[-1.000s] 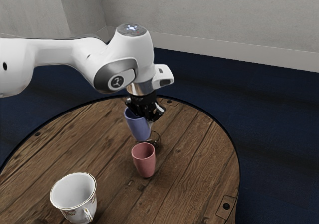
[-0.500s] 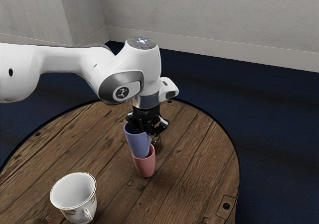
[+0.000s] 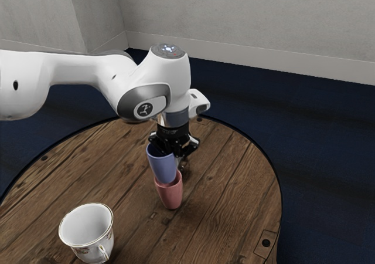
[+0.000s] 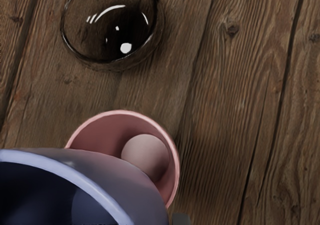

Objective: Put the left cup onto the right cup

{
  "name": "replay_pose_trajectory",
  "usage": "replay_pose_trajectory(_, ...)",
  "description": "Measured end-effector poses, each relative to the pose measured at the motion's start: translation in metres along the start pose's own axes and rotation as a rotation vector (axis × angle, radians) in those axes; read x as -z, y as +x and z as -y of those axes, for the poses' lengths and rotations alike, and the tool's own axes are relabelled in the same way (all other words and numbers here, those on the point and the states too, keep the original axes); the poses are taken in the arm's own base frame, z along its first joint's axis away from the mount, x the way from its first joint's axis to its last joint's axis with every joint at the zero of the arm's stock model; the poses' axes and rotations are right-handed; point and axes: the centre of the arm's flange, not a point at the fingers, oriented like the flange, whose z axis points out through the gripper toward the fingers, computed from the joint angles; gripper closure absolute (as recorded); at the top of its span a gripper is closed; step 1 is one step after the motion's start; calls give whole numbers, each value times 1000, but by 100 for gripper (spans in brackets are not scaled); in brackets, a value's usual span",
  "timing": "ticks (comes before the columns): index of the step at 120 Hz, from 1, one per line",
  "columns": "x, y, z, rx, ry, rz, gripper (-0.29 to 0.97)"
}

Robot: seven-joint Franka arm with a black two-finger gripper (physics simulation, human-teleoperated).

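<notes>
A blue cup [image 3: 162, 164] sits tilted with its base inside the upright pink cup [image 3: 170, 195] near the middle of the round wooden table [image 3: 234, 176]. My gripper [image 3: 174, 148] is shut on the blue cup's rim from above. In the wrist view the blue cup's rim [image 4: 75, 185] lies just under my hand and covers part of the pink cup's mouth [image 4: 155, 150].
A dark glass bowl [image 4: 110, 25] stands on the table just behind the two cups, and in the exterior view it [image 3: 184, 162] is partly hidden by them. A white teacup with a gold rim [image 3: 87, 230] stands at the table's near edge, toward the exterior view's left.
My hand came down and toward the exterior view's right with the blue cup, whose base went from above the pink cup into its mouth. In the last half second almost nothing moved.
</notes>
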Motion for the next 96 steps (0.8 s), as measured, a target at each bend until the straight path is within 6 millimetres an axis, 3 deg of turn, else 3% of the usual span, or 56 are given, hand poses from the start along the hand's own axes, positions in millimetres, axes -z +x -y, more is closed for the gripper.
replay_pose_trajectory(25,-11,11,1,13,1,1,78)
replay_pose_trajectory(72,-50,24,4,21,12,16,78)
replay_pose_trajectory(96,-54,25,1,21,1,10,36)
